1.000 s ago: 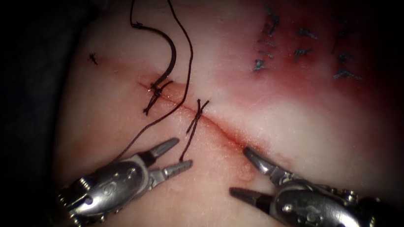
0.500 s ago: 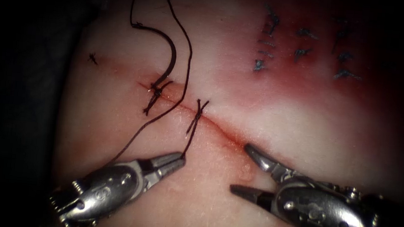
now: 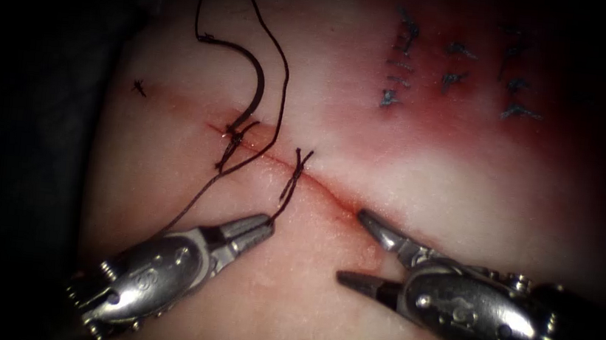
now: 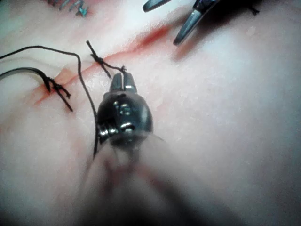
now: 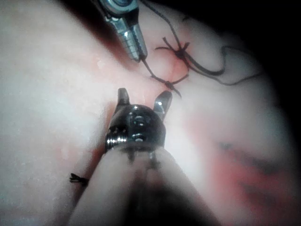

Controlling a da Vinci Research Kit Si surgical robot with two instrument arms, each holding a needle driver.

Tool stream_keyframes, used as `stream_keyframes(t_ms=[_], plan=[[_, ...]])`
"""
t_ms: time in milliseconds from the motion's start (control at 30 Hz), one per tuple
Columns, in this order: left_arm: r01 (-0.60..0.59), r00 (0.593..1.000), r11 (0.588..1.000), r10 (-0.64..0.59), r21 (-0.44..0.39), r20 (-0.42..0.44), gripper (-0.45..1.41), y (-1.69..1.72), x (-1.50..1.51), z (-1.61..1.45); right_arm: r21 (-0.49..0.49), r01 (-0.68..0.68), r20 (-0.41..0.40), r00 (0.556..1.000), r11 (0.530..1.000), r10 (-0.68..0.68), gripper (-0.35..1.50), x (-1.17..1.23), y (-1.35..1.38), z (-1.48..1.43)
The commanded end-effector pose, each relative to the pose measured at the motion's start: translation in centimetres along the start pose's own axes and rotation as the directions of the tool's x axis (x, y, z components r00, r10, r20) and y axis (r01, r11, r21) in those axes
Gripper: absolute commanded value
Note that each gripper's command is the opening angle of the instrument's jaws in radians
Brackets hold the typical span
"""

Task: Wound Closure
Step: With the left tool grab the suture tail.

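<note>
Steel jaws of the left end effector (image 3: 266, 225) are pressed together on the free tail of thread (image 3: 283, 204) hanging from the second knot (image 3: 299, 164), a hold that looks meant to keep that tail lifted and taut. A second ago those jaws stood spread just short of the tail; they have since closed on it and drawn back a little. From the left wrist view the same tool (image 4: 123, 84) pinches the tail right at its tip.

Across the cut (image 3: 330, 192), the right end effector (image 3: 360, 248) is spread wide and holds nothing, its upper jaw tip lying near the cut's right end, apparently waiting clear of the knots. It has drifted slightly left.

Further out, the first knot (image 3: 234, 135) sits on the cut's left part. The curved needle (image 3: 253, 69) lies loose on the tissue (image 3: 464, 185) above that knot, held by neither tool and not in the tissue, so far as one can judge. Its long thread (image 3: 282, 79) loops upward, then runs down past the left tool. Red fluid (image 3: 470, 127) stains the upper right, around older blue-grey stitches (image 3: 401, 61).
</note>
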Motion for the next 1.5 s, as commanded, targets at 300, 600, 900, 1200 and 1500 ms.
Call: stream_keyframes(t_ms=[300,600,900,1200,1500], plan=[[-0.186,0.959,0.982,0.19,0.041,-0.212,-0.21,0.06,-0.13,0.12,0.002,0.002,-0.006,1.0,1.0,-0.002,1.36,0.0,-0.01,0.06],[-0.054,0.984,0.999,0.054,0.001,-0.171,0.53,0.05,-0.08,0.13,0.002,0.002,-0.007,1.0,1.0,-0.002,1.36,0.01,-0.02,0.05],[-0.063,0.991,0.998,0.061,-0.008,-0.116,0.64,0.11,-0.1,0.25,0.002,0.003,-0.008,1.0,1.0,-0.003,1.36,0.01,-0.03,0.04],[-0.08,0.995,0.997,0.08,0.01,-0.064,0.64,0.09,-0.24,0.34,0.001,0.005,-0.008,1.0,1.0,-0.005,1.36,0.02,-0.06,0.03],[-0.025,0.999,0.999,0.026,0.023,-0.025,0.53,0.13,-0.3,0.34,0.001,0.004,-0.007,1.0,1.0,-0.004,1.36,0.02,-0.05,0.04]])
